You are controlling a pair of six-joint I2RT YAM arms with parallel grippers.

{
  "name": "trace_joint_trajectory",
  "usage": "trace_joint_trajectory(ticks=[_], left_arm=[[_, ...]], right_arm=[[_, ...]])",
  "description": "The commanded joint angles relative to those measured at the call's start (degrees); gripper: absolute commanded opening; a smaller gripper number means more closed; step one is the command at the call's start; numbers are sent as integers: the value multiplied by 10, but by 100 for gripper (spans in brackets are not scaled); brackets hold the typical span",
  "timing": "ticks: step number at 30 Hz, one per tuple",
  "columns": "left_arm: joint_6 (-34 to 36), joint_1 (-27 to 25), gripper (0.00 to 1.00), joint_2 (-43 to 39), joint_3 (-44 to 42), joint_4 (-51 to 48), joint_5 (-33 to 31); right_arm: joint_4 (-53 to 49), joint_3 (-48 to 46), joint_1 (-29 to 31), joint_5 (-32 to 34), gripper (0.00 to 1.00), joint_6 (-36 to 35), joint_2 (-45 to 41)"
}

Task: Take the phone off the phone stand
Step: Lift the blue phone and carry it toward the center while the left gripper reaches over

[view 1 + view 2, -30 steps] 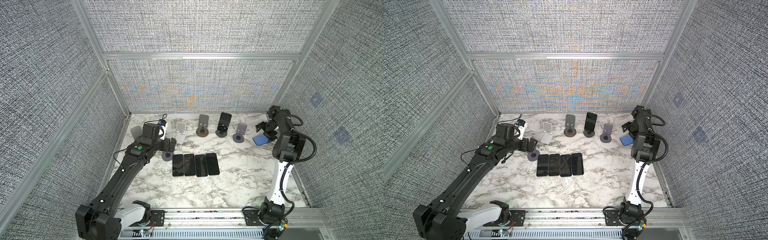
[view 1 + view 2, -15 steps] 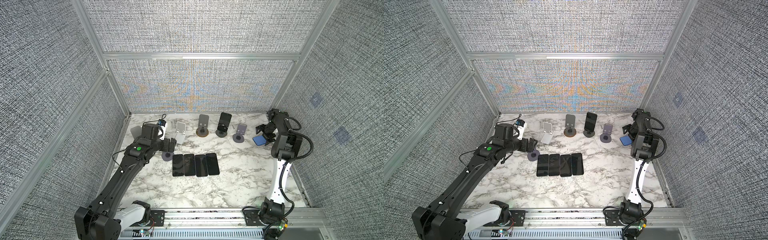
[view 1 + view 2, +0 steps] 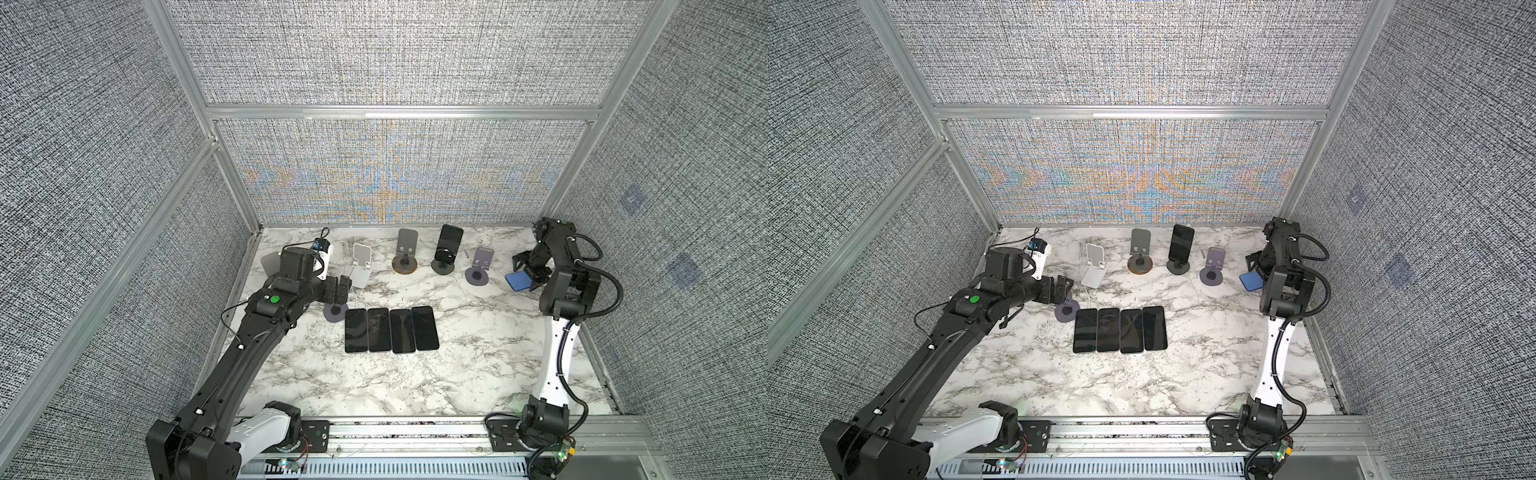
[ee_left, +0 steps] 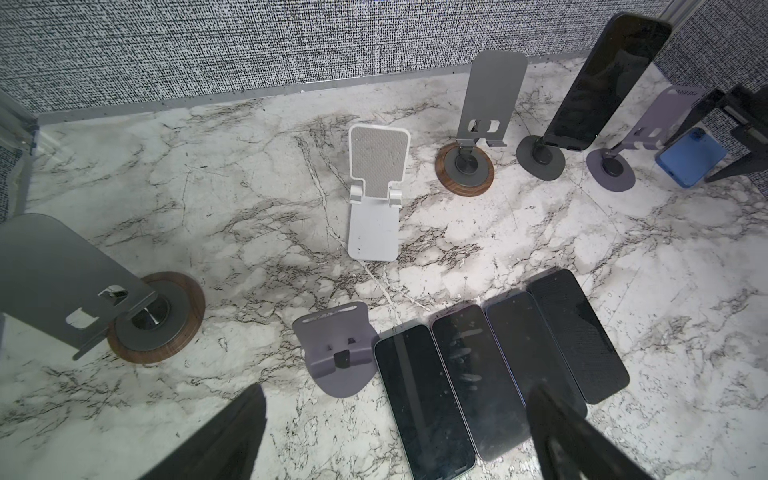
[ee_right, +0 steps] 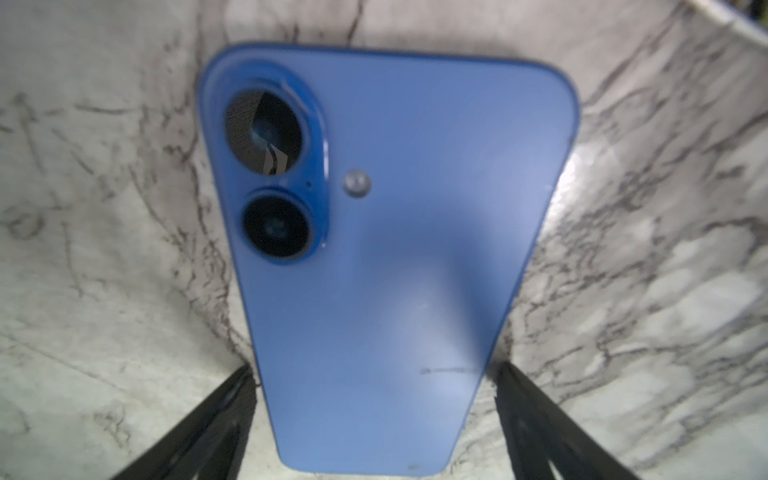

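Marble table point(image 3: 478, 365): 1 dark stand point(image 3: 443, 266) holds a black phone point(image 3: 451, 240).

Six phones, six phone stands and two black-and-white robot arms point(image 3: 257, 332) point(image 3: 557, 291), each tipped with one pincer.

Four black glass-fronted phones point(image 3: 356, 330) point(image 3: 378, 329) point(image 3: 401, 330) point(image 3: 424, 328) lie in a row just beside the left pincer point(image 3: 344, 286). One dark upright phone point(image 3: 451, 240) stands farther back, between the two pincers. One blue phone point(image 3: 518, 281), back up, lies between the fingers of the right pincer point(image 3: 527, 273).

Of the stands:
- Two are grey metal plates on wood-rimmed round bases point(image 4: 62, 266) point(image 3: 405, 249), one near the left pincer and one farther off.
- Two are purple round-based stands point(image 3: 335, 311) point(image 3: 478, 272), one just beside the left pincer and one near the right.
- One is a white folding plastic stand point(image 3: 361, 266).
- One is a dark grey round-based stand point(image 3: 443, 267).
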Motion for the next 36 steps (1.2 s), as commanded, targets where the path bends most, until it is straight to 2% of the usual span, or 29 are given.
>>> trace_joint_trajectory(ticks=[1, 8, 18, 30, 36], left_arm=[[0, 2, 99, -5, -2, 11, 7], [-2, 3, 99, -10, -2, 12, 12], [-3, 5, 99, -13, -3, 12, 11], [-12, 4, 99, -6, -1, 13, 21], [-61, 3, 99, -22, -20, 28, 56]], right_arm=[[-19, -15, -2, 1, 85, -12, 14], [19, -76, -1, -7, 74, -35, -20], [53, -180, -1, -5, 68, -113, -105], [158, -446, 16, -47, 68, -187, -267], [200, -565, 52, -58, 68, -202, -333]])
